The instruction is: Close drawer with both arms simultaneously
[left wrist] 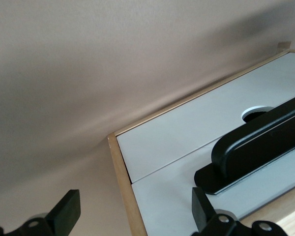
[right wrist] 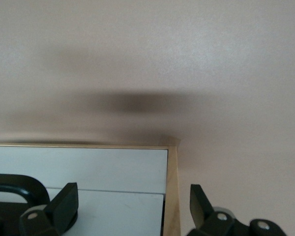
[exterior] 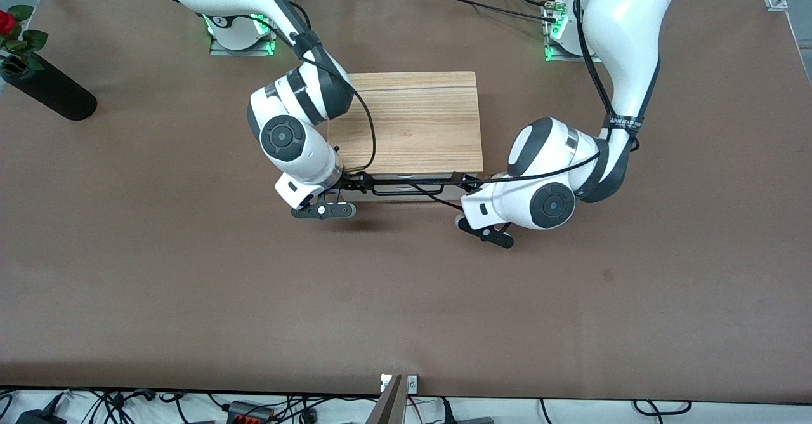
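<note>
My grippers crowd drawer (exterior: 406, 186) front; handle (exterior: 406, 189) spans betw. them. Table (exterior: 406, 297) nearer front cam open; vase (exterior: 47, 87) well apart.

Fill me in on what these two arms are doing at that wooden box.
Both arms are at the front of the light-wood box, working to close its drawer. The left gripper sits at one end of the black bar handle, the right gripper at the other. Both wrist views show open jaws straddling the box's front corners. The white drawer front looks almost flush with the box, so the drawer seems nearly or fully shut.
</note>
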